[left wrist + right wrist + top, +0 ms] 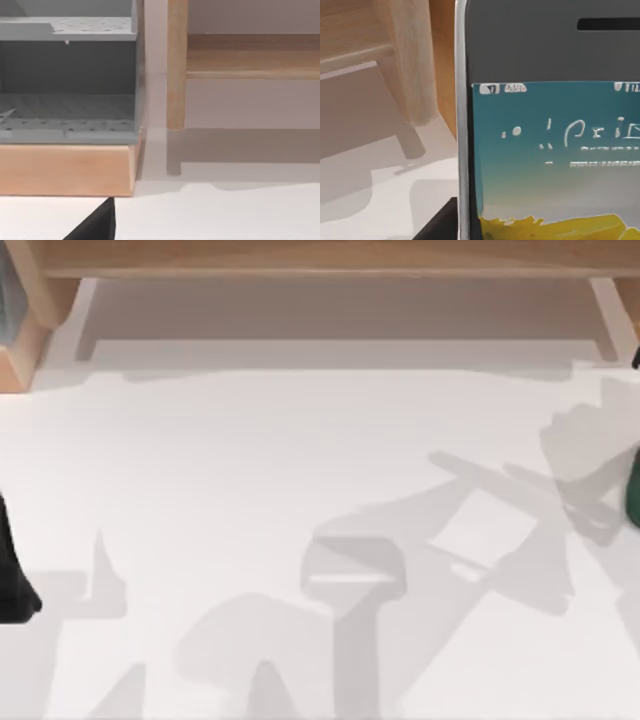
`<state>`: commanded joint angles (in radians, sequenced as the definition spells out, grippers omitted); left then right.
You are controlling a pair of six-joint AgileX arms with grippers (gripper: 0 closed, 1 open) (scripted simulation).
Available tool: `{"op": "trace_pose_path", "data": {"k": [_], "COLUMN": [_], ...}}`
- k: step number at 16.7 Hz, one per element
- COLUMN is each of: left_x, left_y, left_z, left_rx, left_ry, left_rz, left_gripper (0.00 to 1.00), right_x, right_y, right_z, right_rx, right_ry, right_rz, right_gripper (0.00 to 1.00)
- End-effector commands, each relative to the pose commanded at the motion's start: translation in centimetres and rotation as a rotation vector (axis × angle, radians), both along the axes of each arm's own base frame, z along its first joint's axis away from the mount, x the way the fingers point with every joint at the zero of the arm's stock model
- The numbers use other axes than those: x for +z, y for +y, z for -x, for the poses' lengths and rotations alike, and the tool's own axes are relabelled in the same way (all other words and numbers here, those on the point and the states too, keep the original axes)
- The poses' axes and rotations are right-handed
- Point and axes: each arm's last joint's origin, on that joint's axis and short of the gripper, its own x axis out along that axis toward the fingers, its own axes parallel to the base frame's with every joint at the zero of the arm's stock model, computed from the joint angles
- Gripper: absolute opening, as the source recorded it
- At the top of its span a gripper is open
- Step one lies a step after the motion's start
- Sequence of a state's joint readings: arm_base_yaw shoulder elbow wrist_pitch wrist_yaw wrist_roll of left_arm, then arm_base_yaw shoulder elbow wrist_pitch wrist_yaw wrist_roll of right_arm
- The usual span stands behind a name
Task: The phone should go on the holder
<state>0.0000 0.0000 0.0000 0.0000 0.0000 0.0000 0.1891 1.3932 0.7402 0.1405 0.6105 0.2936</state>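
Note:
The phone [545, 150] stands upright very close in the right wrist view, with a silver edge, a black front and a lit teal and yellow screen. A dark block [437, 226] sits against its lower edge; I cannot tell what it is. At the top view's right edge a dark teal sliver [632, 485] shows above the table. My left arm [12, 570] is a dark shape at the left edge, and a black tip [95, 227] of it shows in the left wrist view. The holder is out of view.
The white table [250, 460] carries grey shadows of the arms. A wooden frame [320, 258] runs along the back, with a wooden leg [176, 65]. A grey perforated shelf unit [67, 85] on a wooden base stands by the left arm.

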Motion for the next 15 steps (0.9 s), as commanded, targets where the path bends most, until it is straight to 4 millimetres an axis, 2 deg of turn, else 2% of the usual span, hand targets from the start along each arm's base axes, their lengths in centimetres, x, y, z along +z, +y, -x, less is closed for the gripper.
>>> {"op": "trace_pose_path", "data": {"k": [9,15], "left_x": [0.0,0.0], "left_y": [0.0,0.0], "left_z": [0.0,0.0], "left_rx": [0.0,0.0], "left_ry": [0.0,0.0], "left_rz": [0.0,0.0], "left_gripper": [1.0,1.0], "right_x": [0.0,0.0], "right_y": [0.0,0.0], "right_z": [0.0,0.0], "right_rx": [0.0,0.0], "right_ry": [0.0,0.0], "right_rz": [0.0,0.0], "right_gripper": [0.98,1.0]}}
